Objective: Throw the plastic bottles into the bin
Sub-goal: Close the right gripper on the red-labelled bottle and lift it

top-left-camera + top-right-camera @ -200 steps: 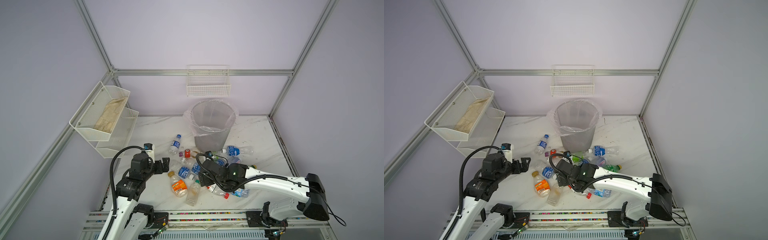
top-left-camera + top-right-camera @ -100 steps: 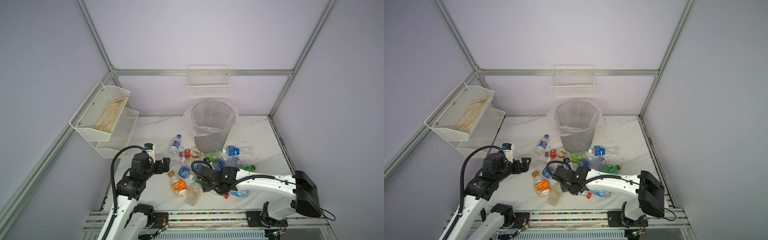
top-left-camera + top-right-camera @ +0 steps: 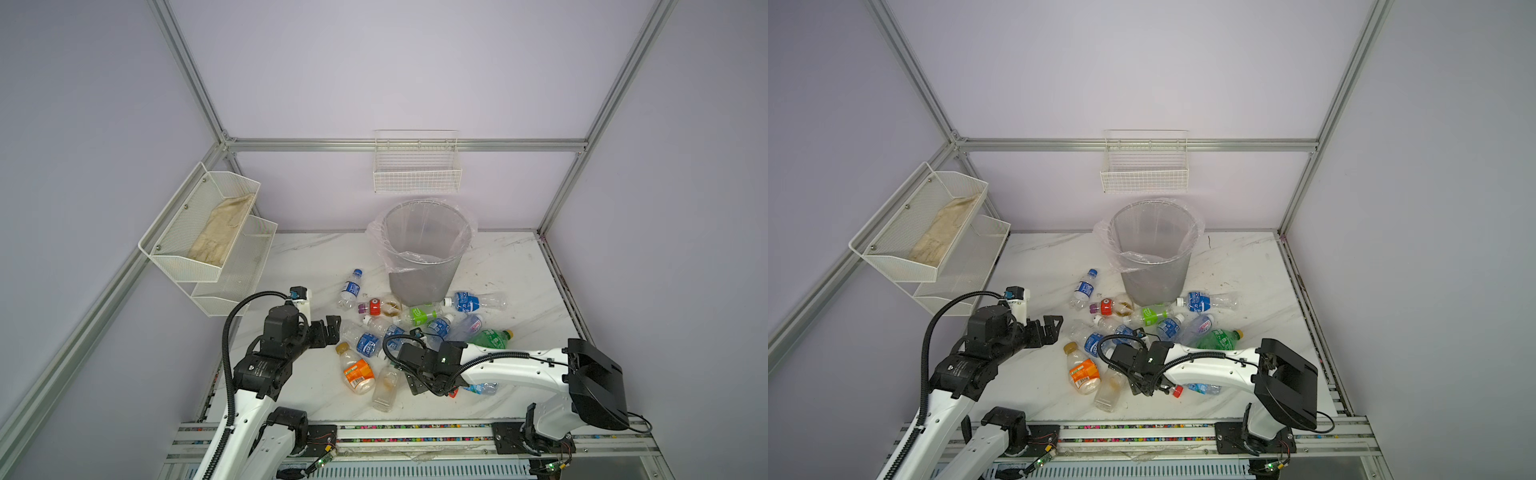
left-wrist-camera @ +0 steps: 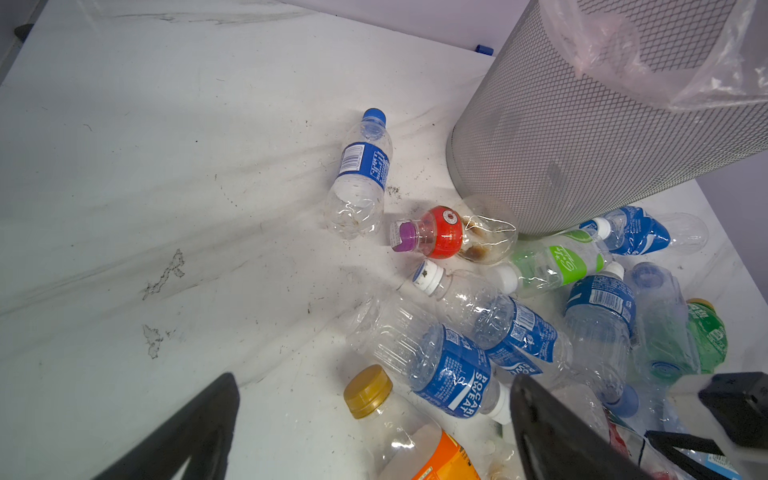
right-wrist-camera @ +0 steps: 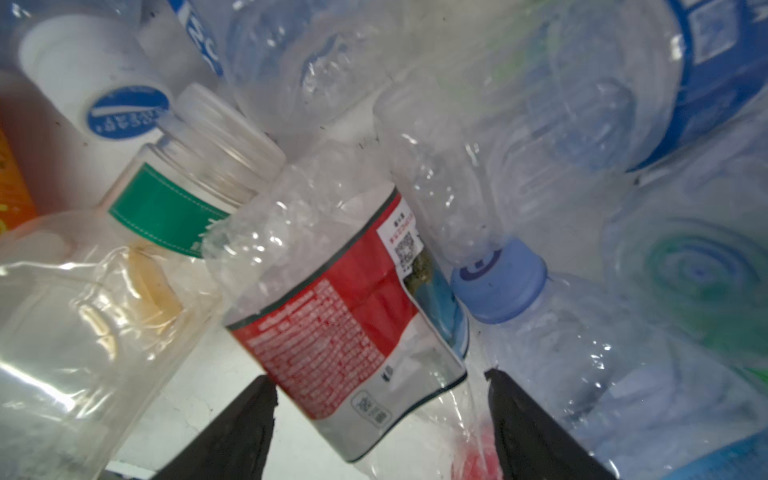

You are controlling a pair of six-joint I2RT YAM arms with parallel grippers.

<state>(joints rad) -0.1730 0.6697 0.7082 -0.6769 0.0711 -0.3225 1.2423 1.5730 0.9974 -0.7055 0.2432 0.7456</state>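
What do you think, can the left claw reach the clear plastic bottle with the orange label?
Probably yes. The left claw is open and empty, and the clear plastic orange-label bottle lies just ahead of it, nothing on top.

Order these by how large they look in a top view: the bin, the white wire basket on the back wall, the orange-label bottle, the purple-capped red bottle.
1. bin
2. white wire basket, though it hangs farther from the camera
3. orange-label bottle
4. purple-capped red bottle

I read "POCARI SWEAT" on the blue-labelled bottle [image 4: 451, 374]; the small print on the red-labelled bottle [image 5: 332, 324] escapes me.
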